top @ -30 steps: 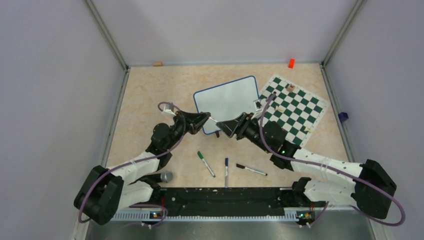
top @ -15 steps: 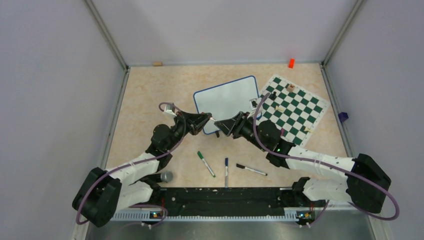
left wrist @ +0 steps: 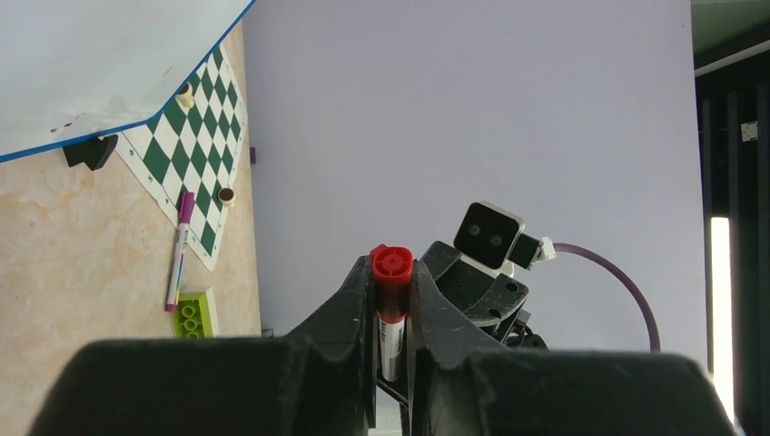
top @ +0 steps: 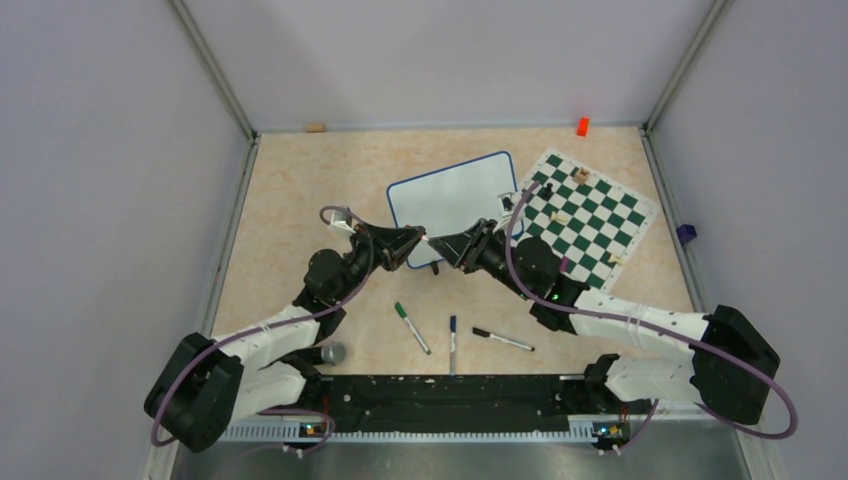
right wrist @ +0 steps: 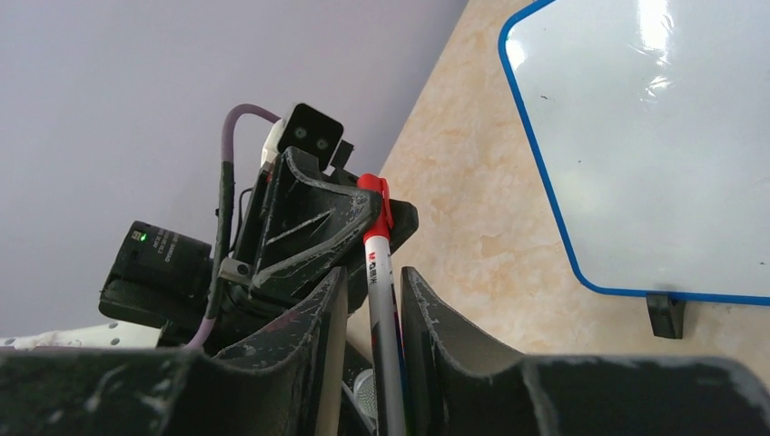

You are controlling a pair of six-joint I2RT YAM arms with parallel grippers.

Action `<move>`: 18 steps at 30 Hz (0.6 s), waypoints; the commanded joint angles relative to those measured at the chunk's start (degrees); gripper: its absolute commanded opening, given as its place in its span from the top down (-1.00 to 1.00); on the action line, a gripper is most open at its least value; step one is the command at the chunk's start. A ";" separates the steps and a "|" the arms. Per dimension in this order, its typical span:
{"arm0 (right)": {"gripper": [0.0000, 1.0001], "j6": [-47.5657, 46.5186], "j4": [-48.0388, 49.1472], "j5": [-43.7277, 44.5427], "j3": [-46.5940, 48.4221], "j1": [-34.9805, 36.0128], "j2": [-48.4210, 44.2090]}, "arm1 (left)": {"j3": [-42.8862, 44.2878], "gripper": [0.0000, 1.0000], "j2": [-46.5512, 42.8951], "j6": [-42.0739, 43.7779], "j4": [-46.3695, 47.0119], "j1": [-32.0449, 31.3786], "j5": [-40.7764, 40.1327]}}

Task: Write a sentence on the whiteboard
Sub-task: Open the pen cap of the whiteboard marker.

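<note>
Your left gripper (top: 413,244) clamps the red-capped marker (left wrist: 391,269); your right gripper (top: 449,246) flanks its barrel (pinching or not, can't tell). The whiteboard (top: 455,195) lies just beyond, beside the chess mat (top: 592,215)

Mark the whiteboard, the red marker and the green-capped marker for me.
Whiteboard (top: 455,195), top view, bare white middle.
Red marker (left wrist: 391,265), left wrist view, red cap end.
Green-capped marker (top: 412,329), top view, mid barrel.

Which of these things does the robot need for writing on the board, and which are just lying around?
For the job: whiteboard, red marker, left gripper, right gripper.
Lying about: chess mat, green pen, blue pen, black pen, purple marker, green brick, orange block.
</note>
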 commanded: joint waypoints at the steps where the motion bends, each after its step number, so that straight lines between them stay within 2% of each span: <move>1: 0.49 0.06 2.39 -0.53 2.71 0.63 0.63 | 0.69 1.00 0.87 -0.09 3.43 -0.85 -0.17; 5: 0.52 0.07 2.21 -0.50 2.55 0.65 0.44 | 0.64 1.00 0.96 -0.14 3.59 -0.88 -0.32; 8: 0.28 0.00 1.77 -1.24 2.71 0.60 0.51 | 0.72 1.00 0.98 -0.17 3.63 -0.93 -0.52; 10: 0.29 -0.04 1.38 -1.62 2.81 0.61 0.62 | 0.80 1.00 1.00 -0.19 3.58 -0.87 -0.45; 13: 0.43 0.05 1.45 -1.74 2.77 0.65 0.61 | 0.90 1.00 1.01 -0.14 3.58 -0.86 -0.35; 18: 0.43 0.18 1.71 -1.85 2.66 0.58 0.79 | 0.82 1.00 1.11 -0.17 3.64 -0.86 -0.33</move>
